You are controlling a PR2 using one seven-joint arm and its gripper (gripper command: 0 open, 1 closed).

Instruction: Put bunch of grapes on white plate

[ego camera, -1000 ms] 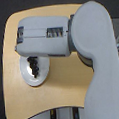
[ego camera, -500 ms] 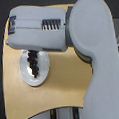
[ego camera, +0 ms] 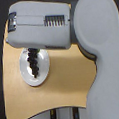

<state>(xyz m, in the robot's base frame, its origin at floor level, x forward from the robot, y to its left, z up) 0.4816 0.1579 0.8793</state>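
The white plate (ego camera: 26, 77) lies on the wooden table toward the exterior view's left. The bunch of grapes (ego camera: 33, 63), a dark elongated cluster, rests on the plate, running from its upper rim down to near its lower rim. My grey forearm stretches across the top of the view above the plate. The gripper (ego camera: 13, 24) shows only as a dark part at the arm's left end. Its fingers are not distinguishable, and nothing visibly touches the grapes.
The tan wooden table (ego camera: 62, 90) has a curved front edge at the bottom of the view. The robot's large grey shoulder and body (ego camera: 102, 53) fill the exterior view's right side. Dark floor lies beyond the table's left edge.
The arm has risen toward the top of the view, away from the plate. More of the grapes now shows, lying still on the plate.
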